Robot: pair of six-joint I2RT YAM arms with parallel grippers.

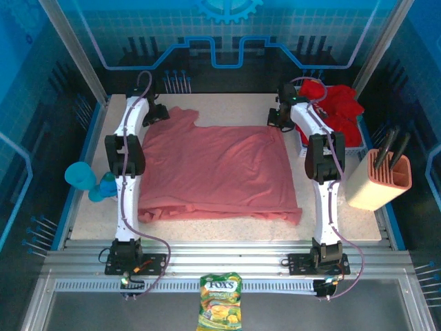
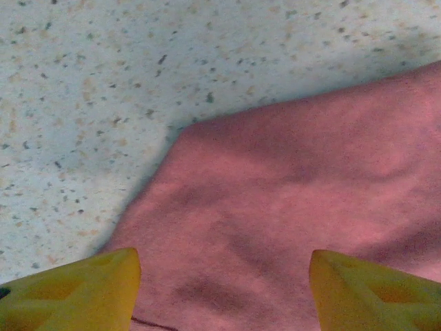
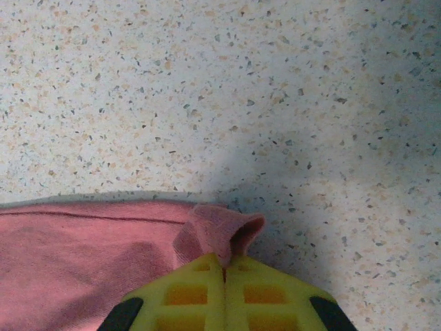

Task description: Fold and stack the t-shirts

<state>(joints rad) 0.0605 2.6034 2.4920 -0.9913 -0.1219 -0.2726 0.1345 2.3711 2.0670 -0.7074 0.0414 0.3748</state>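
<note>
A faded salmon-pink t-shirt [image 1: 217, 169] lies spread across the middle of the table. My left gripper [image 1: 160, 112] hovers over its far left sleeve [image 2: 275, 207], yellow fingers [image 2: 83, 289] wide open with cloth beneath and nothing pinched. My right gripper [image 1: 279, 116] sits at the shirt's far right corner, its jaws shut on a small fold of the pink corner [image 3: 220, 234] that pokes out past the fingertips [image 3: 226, 272]. Bright red t-shirts [image 1: 337, 103] are heaped at the back right in a white basket [image 1: 358, 141].
A peach knife block [image 1: 380, 178] with dark handles stands at the right. A blue cup and small bottle [image 1: 93, 183] sit off the left edge. A candy bag [image 1: 220, 310] lies on the front rail. Bare speckled tabletop [image 1: 227, 107] runs behind the shirt.
</note>
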